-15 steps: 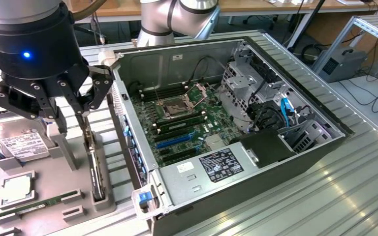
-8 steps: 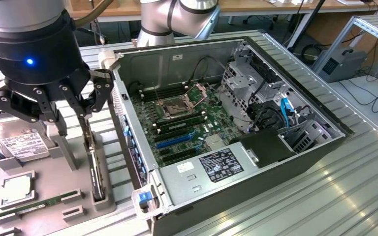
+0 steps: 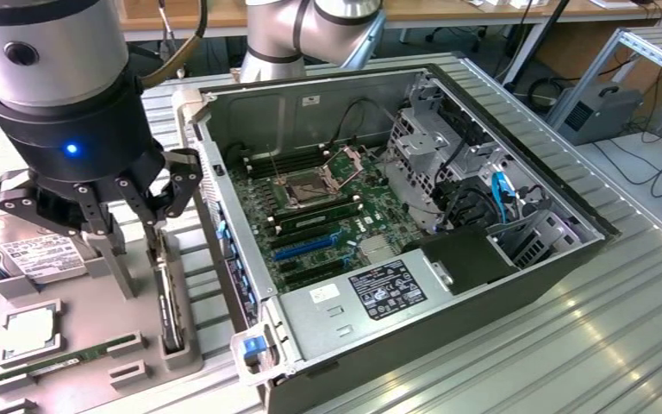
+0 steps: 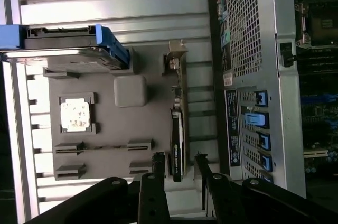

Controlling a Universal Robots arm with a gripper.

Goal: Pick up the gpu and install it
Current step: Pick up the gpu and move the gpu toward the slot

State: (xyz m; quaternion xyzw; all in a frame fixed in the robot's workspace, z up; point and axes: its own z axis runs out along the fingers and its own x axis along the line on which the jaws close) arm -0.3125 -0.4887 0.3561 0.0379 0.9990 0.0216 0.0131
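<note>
Black-fingered gripper (image 3: 156, 211) (image 4: 179, 163) at lower left of exterior view - fingers apart, either side of thin dark gpu card (image 3: 170, 302) (image 4: 177, 129). Card stands on edge in grey plastic parts tray (image 3: 72, 302) - just beside open silver PC case (image 3: 481, 285).

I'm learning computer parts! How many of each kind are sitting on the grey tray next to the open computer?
Hard drive: 1
Processor chip: 1
RAM stick: 1
gpu: 1
Total: 4 parts on the grey tray
</note>
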